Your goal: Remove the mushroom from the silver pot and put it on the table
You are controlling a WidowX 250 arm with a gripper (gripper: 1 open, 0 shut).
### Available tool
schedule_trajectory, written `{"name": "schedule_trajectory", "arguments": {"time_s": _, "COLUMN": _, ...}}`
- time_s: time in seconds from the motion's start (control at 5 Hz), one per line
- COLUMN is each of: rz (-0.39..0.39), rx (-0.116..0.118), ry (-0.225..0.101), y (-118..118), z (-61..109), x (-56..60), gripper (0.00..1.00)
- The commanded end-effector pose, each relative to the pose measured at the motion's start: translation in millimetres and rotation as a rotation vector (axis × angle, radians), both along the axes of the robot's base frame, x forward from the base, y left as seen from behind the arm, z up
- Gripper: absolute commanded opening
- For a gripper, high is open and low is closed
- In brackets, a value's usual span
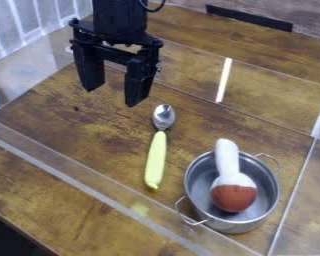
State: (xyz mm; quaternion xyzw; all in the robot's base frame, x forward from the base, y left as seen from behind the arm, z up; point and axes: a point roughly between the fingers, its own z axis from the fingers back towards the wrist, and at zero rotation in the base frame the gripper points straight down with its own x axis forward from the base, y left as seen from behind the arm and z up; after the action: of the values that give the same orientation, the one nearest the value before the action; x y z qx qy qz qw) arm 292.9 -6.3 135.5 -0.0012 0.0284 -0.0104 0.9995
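In the shiny round silver pot lies the rounded mushroom; end effector agape.

The mushroom lies on its side inside the pot, its rounded reddish-brown cap toward the near wall and its thick white stem pointing away, the stem's end resting on the far rim. The pot is round, shiny steel with low walls, a small loop handle showing at its near-left side. It sits upright on the dark brown wood-plank tabletop, near the front right corner.
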Motion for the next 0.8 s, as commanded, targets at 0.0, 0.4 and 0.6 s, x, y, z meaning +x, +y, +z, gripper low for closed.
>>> {"name": "schedule_trajectory", "arguments": {"time_s": 0.0, "rz": -0.038, "rx": -0.006, "ry": 0.026, "y": -21.4, "z": -4.1, "x": -0.4, "gripper": 1.0}}
{"name": "schedule_trajectory", "arguments": {"time_s": 0.4, "rz": -0.315, "rx": -0.012, "ry": 0.048, "y": -54.2, "z": 0.3, "x": -11.7, "gripper": 0.0}}
{"name": "schedule_trajectory", "arguments": {"time_s": 0.6, "rz": -0.467, "rx": -0.002, "ry": 0.027, "y": -97.3, "z": -7.1, "x": -7.9, "gripper": 1.0}}
